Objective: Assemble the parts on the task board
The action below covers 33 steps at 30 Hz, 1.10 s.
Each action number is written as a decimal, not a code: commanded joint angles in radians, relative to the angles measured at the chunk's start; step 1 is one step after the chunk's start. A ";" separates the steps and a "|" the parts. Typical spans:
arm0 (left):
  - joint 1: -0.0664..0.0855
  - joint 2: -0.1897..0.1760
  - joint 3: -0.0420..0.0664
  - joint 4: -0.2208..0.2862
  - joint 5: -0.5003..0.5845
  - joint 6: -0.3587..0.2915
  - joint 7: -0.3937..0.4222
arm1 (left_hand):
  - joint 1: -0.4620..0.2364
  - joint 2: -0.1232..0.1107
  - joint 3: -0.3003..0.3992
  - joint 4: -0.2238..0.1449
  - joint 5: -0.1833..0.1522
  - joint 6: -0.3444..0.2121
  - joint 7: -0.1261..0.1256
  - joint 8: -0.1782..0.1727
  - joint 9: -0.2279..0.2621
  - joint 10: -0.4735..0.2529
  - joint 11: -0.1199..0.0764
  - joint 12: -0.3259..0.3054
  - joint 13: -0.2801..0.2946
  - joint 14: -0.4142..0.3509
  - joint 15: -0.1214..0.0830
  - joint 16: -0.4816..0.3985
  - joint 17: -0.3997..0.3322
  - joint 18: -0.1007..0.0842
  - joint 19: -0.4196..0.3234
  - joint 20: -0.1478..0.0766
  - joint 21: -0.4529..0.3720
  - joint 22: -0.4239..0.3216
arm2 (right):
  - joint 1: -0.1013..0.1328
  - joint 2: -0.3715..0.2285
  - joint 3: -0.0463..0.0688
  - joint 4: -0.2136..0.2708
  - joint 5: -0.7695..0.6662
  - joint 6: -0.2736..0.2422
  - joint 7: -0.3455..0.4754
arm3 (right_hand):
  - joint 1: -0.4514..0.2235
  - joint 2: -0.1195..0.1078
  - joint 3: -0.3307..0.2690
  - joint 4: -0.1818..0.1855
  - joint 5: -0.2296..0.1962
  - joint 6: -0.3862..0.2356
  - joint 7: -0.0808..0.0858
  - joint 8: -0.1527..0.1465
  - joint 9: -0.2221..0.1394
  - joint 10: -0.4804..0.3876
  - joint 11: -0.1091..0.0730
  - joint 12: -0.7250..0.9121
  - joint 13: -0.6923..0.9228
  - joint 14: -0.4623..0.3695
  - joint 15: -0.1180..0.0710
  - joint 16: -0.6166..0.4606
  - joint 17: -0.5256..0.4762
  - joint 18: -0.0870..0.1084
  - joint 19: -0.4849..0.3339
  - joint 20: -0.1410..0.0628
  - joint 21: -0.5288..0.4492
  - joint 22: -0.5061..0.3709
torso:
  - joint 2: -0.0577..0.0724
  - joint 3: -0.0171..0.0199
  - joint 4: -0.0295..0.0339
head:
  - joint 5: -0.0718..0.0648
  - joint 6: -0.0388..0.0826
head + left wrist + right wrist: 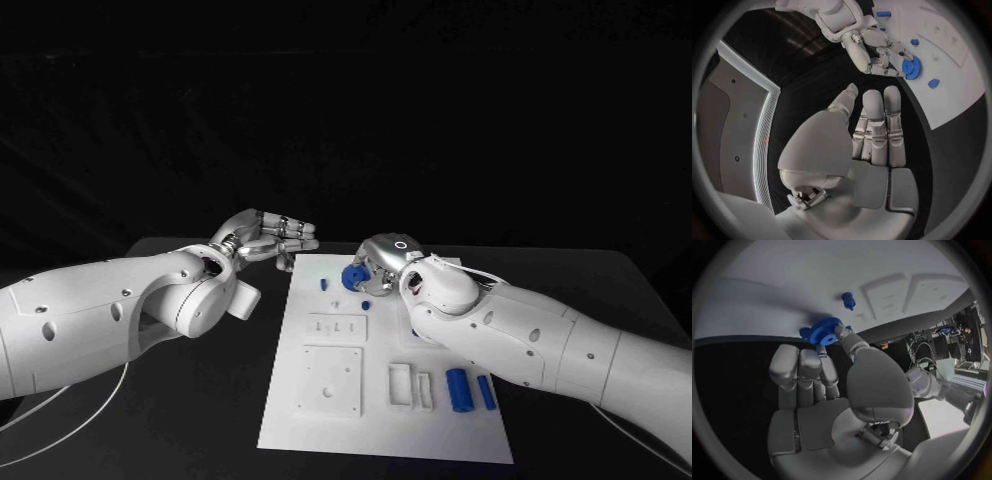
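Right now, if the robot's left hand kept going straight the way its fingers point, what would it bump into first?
Probably the right hand, which holds the blue gear at the task board edge. The left hand is open and points toward it, though depth is hard to judge.

Head camera high, looking down over task board (387,400). Wrist cameras sit close behind each palm — both share the blue gear (911,67) (far board end).

One task board (433,420); one blue gear (353,277); two blue cylinders (459,388) (side by side); two robot hands (271,237).
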 commanded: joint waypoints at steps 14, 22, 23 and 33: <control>0.002 0.001 0.001 0.004 -0.001 0.010 0.012 | 0.005 0.001 0.002 -0.004 0.006 -0.001 0.005 -0.001 0.000 0.000 0.001 0.003 0.001 0.006 0.002 0.005 0.001 -0.003 0.008 0.000 -0.006 0.001 | -0.005 0.016 -0.003 -0.032 -0.014 0.010 0.005 | -0.010 -0.013 -0.015 0.015 -0.010 0.024 -0.004 0.002 -0.001 -0.013 0.001 -0.014 0.017 -0.001 -0.004 -0.011 -0.005 -0.002 0.063 -0.001 -0.012 0.058 | 0.001 0.0014 0.0005 | 0.005 0.002; 0.002 0.001 0.001 0.003 -0.001 0.010 0.012 | 0.005 0.001 0.002 -0.004 0.006 -0.001 0.005 -0.001 0.000 0.000 0.001 0.003 0.001 0.006 0.002 0.005 0.001 -0.003 0.008 0.000 -0.006 0.001 | -0.007 0.022 -0.003 -0.047 -0.003 0.009 0.007 | -0.016 -0.015 -0.027 0.028 -0.021 0.004 0.001 0.002 -0.002 -0.017 0.004 -0.021 0.011 -0.001 -0.001 -0.016 -0.009 0.002 0.063 0.001 -0.018 0.055 | 0.001 0.0006 -0.0012 | 0.008 0.001; 0.002 0.001 0.001 0.003 -0.001 0.011 0.011 | 0.005 0.001 0.002 -0.004 0.006 -0.001 0.005 -0.001 0.000 0.000 0.001 0.003 0.001 0.006 0.002 0.005 0.001 -0.003 0.008 0.000 -0.006 0.001 | -0.007 0.022 -0.003 -0.048 0.000 0.009 0.007 | -0.018 -0.015 -0.031 0.034 -0.035 -0.005 0.003 0.002 -0.003 -0.018 0.005 -0.021 0.010 -0.001 0.000 -0.017 -0.009 0.003 0.063 0.003 -0.019 0.054 | 0.001 0.0006 -0.0012 | 0.008 0.001; 0.002 0.003 0.001 0.003 -0.001 0.013 0.009 | 0.004 0.000 0.002 -0.004 0.006 -0.002 0.006 -0.001 0.000 -0.002 0.002 0.003 0.001 0.006 0.002 0.005 0.000 -0.003 0.010 0.001 -0.013 0.011 | -0.007 0.026 -0.003 -0.052 0.039 0.025 0.011 | -0.087 -0.035 -0.090 0.167 -0.089 -0.063 0.015 0.003 -0.005 -0.025 0.012 -0.026 -0.001 -0.001 0.008 -0.019 -0.012 0.012 0.063 0.012 -0.022 0.048 | 0.000 0.0012 -0.0016 | 0.009 0.000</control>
